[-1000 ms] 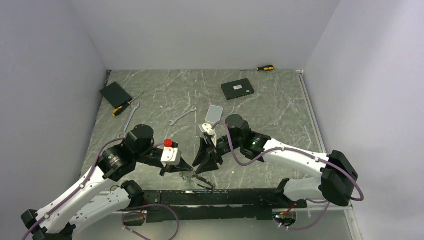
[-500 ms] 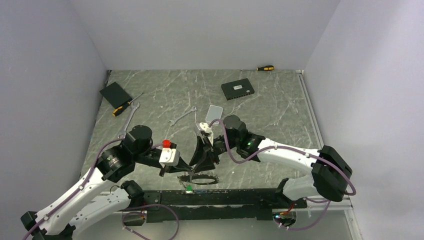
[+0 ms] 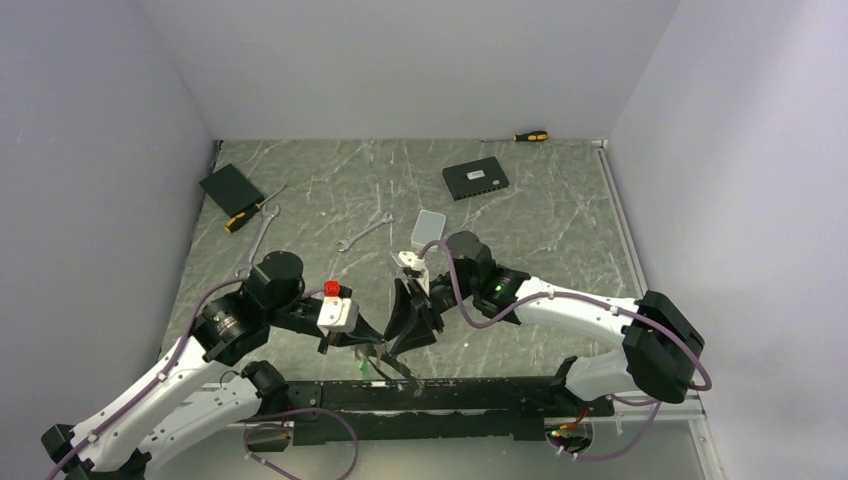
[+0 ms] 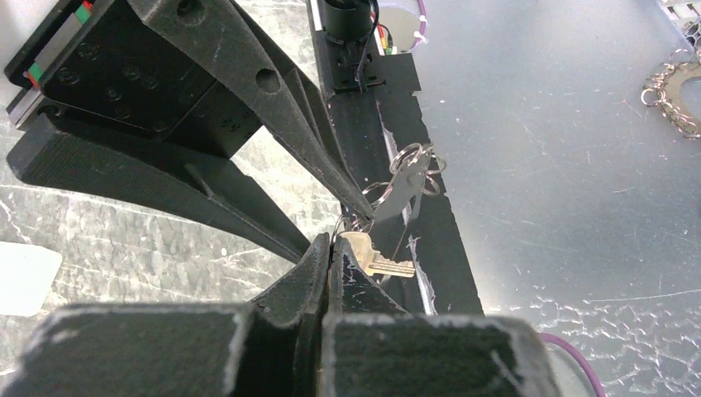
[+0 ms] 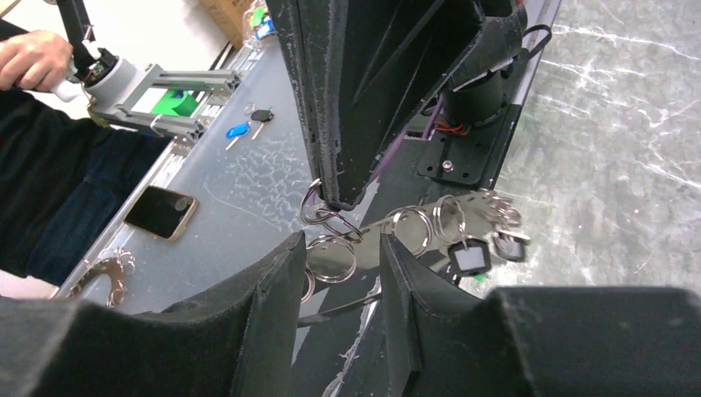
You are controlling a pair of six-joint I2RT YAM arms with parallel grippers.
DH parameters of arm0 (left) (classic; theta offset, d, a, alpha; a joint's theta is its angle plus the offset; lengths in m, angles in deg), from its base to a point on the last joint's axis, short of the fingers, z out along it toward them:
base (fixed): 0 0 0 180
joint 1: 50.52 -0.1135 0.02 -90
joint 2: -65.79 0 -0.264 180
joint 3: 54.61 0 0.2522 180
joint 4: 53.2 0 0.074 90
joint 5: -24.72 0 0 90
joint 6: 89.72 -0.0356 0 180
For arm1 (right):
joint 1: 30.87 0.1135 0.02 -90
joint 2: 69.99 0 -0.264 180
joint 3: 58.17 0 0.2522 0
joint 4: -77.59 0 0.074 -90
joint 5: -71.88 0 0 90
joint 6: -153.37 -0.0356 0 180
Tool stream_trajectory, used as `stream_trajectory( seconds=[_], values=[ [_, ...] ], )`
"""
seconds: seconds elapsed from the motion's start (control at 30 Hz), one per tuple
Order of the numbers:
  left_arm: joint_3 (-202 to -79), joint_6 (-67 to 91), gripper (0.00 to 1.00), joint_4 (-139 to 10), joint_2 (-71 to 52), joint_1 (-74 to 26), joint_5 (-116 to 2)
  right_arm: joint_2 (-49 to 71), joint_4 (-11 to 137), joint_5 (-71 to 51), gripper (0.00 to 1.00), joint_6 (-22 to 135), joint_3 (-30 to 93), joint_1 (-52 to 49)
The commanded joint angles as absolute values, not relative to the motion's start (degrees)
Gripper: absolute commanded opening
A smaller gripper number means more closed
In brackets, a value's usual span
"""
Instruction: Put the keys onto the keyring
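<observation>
My top camera sits above and behind both bases, well back, looking down over the whole table (image 3: 520, 215). Each wrist camera looks out close along its own fingers, the left gripper's fingers (image 4: 307, 269) and the right gripper's fingers (image 5: 269, 289), facing each other. Both catch the keyring (image 4: 407, 151) (image 5: 412, 217) just beyond the fingertips.

Left end effector (image 4: 331, 246) clamped; right end effector (image 5: 340, 248) parted (tips nearly meeting).

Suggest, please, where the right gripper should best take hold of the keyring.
Probably the split ring, approached straight ahead: it hangs free just below the left gripper's tip, in line with the gap between the right gripper's open fingers.
</observation>
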State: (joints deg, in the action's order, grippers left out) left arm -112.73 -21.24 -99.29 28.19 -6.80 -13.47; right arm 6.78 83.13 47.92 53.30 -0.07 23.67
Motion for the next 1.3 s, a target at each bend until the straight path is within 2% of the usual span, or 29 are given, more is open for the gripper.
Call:
stream_trajectory(
  seconds=[0.0, 0.1, 0.23, 0.53, 0.7, 1.27],
  values=[
    [-113.4, -20.9, 0.0, -95.5, 28.8, -7.4, -11.3, 5.7, 83.3, 51.4, 0.4, 54.8, 0.9, 24.2],
    [-113.4, -20.7, 0.0, -95.1, 28.7, -7.4, -11.3, 6.2, 84.1, 50.7, 0.36, 54.5, 0.5, 24.3],
    [-113.3, -20.6, 0.0, -94.9, 28.7, -7.4, -11.1, 6.3, 85.2, 50.1, 0.23, 53.9, 0.0, 24.4],
    [-113.4, -20.5, 0.0, -94.7, 28.5, -7.5, -11.0, 6.0, 84.9, 47.7, 0.17, 54.1, -0.4, 24.4],
    [-113.5, -20.6, 0.0, -95.0, 28.6, -7.7, -11.3, 5.7, 81.4, 47.0, 0.0, 55.7, 0.3, 24.3],
    [-113.4, -20.7, 0.0, -95.9, 28.5, -7.7, -12.7, -2.3, 70.8, 38.3, 0.0, 60.7, 2.2, 21.2]
  ],
)
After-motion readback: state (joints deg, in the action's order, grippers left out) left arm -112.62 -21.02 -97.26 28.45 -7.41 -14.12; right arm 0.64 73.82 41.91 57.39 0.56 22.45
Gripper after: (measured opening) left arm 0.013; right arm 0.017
